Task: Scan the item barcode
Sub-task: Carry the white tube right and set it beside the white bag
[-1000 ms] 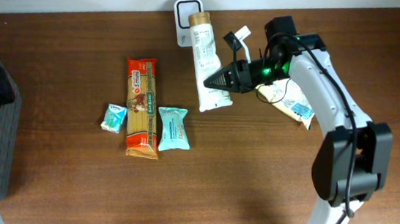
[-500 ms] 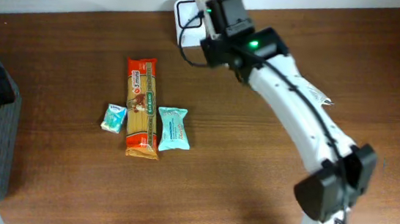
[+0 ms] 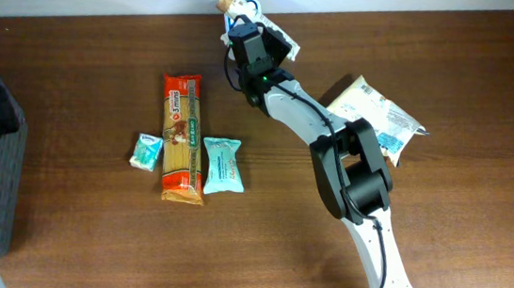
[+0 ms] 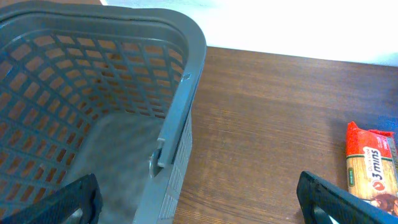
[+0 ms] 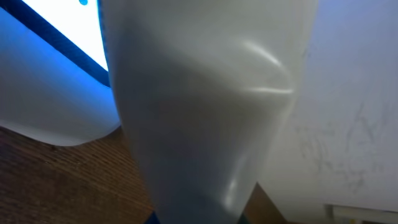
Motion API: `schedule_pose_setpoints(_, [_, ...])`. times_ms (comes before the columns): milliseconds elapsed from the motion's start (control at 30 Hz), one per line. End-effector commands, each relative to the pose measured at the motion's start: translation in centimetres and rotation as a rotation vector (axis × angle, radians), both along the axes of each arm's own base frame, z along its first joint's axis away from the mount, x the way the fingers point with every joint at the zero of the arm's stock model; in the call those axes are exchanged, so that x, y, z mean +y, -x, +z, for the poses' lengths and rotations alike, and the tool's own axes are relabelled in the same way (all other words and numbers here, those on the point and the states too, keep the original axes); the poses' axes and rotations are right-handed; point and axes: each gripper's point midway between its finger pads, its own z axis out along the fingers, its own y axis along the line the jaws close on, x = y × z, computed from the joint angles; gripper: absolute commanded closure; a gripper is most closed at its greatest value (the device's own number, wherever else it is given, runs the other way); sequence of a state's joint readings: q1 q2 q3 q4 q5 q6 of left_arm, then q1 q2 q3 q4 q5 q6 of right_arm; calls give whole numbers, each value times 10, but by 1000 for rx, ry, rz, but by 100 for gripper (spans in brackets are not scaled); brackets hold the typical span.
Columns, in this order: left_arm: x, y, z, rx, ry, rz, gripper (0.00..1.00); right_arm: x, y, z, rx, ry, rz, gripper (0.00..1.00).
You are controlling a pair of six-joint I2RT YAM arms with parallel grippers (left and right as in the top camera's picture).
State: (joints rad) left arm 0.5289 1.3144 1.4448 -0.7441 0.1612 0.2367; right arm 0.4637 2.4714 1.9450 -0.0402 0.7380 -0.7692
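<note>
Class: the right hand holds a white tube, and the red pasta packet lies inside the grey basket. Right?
No: the overhead view shows the red pasta packet on the table, outside the grey basket. The right hand does hold the white tube.

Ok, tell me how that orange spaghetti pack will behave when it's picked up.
The spaghetti pack is long, narrow and lies flat, so it probably stays fairly stiff and won't roll. Gripped at one end it may tilt or swing. Its plastic-looking wrapper could be slippery.
</note>
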Motion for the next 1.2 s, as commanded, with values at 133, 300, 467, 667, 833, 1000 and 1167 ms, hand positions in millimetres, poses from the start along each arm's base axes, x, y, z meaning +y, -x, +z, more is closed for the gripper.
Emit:
schedule_pose_setpoints(133, [1, 1, 9, -19, -20, -5, 1, 0, -1, 30, -55, 4, -27, 96])
schedule_pose_setpoints(300, [1, 1, 9, -19, -21, -5, 1, 1, 0, 30, -53, 5, -26, 96])
schedule_pose_setpoints(467, [1, 1, 9, -19, -21, -5, 1, 19, 22, 61, -23, -157, -2, 96])
schedule_pose_setpoints(667, [1, 1, 9, -19, -20, -5, 1, 10, 122, 164, 186, -842, -77, 96])
schedule_pose_setpoints(833, [1, 1, 9, -19, -20, -5, 1, -76, 192, 94, 496, -859, -526, 96])
schedule_pose_setpoints(1000, [1, 1, 9, -19, -20, -5, 1, -92, 232, -5, 815, -700, -451, 96])
schedule_pose_setpoints(1167, [1, 1, 9, -19, -20, -5, 1, -136, 247, -53, 833, -717, -568, 96])
